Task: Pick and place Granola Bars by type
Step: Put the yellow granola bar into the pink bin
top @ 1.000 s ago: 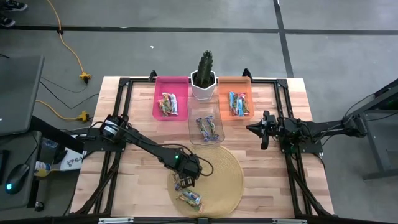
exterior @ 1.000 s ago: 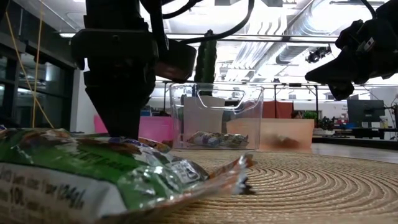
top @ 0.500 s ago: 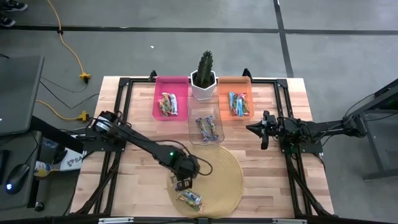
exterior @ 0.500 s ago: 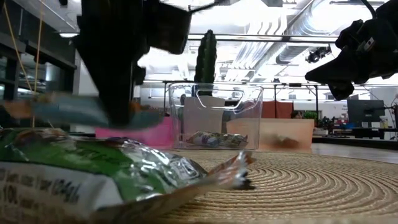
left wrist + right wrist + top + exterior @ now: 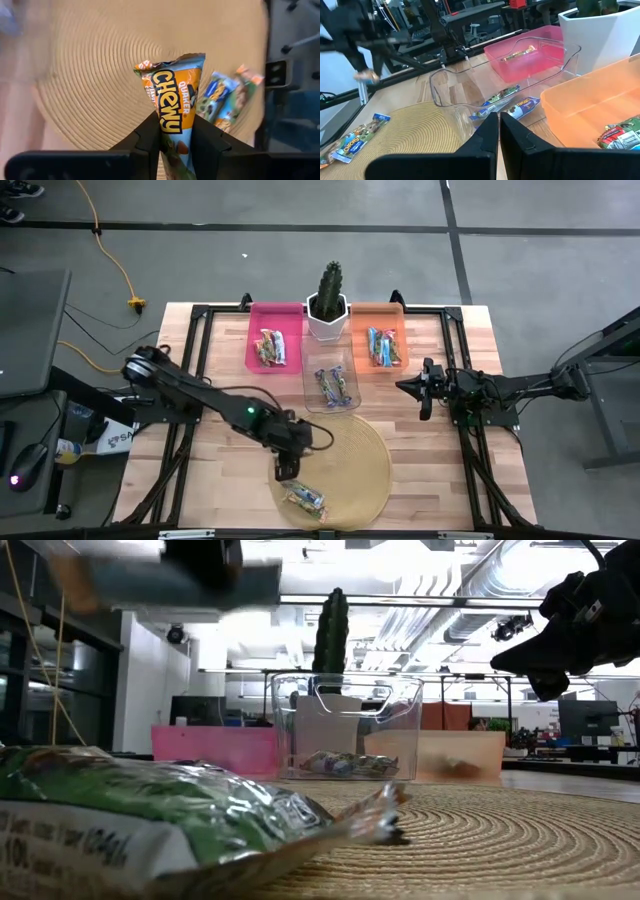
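My left gripper (image 5: 290, 462) hovers over the round woven mat (image 5: 360, 455), shut on an orange-and-blue "Chewy" granola bar (image 5: 172, 107). The low view shows that bar as a blur near the top (image 5: 150, 580). Two more bars lie side by side on the mat near the table's near edge, and one fills the low view's foreground (image 5: 150, 825). More bars lie in the pink bin (image 5: 270, 345), the clear bin (image 5: 335, 385) and the orange bin (image 5: 383, 347). My right gripper (image 5: 425, 390) waits, shut, right of the clear bin. My left gripper pinches the Chewy bar between its two fingers (image 5: 150, 137), across the bar's width near one end (image 5: 172, 137). The fingers point down from above. The bar is lifted clear of the mat, and its other, crimped end (image 5: 170, 61) juts out past the fingertips.
A cactus in a white pot (image 5: 327, 308) stands between the pink and orange bins at the far edge. A black frame rail (image 5: 200, 320) runs around the tabletop. Bare wood lies left (image 5: 200, 470) and right (image 5: 440, 470) of the mat.
My left gripper has risen from the mat with the Chewy bar, lifting it clear, and drifted slightly toward the table's left and far side. In the low view it climbs from mat level to the top of the picture. The two bars on the mat stayed in place.
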Robot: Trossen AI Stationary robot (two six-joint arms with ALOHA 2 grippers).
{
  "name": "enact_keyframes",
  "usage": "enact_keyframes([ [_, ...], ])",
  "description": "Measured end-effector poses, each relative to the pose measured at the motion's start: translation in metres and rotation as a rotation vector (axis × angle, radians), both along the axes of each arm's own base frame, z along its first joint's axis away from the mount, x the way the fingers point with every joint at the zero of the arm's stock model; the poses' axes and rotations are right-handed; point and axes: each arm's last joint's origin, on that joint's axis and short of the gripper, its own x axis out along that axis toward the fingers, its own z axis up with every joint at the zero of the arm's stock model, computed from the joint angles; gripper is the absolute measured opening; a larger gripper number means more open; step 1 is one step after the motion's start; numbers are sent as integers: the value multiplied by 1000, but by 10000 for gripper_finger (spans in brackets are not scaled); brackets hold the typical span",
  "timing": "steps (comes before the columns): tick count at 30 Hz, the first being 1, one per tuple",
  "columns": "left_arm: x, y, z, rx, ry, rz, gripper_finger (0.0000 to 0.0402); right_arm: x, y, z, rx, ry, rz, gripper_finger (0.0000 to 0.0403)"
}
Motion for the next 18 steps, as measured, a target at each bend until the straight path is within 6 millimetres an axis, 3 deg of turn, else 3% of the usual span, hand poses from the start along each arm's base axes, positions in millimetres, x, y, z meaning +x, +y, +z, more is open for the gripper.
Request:
enact_keyframes([
  [18,-84,44,117,-10,-416,196,82,1,0,-2,-3,17,1,0],
])
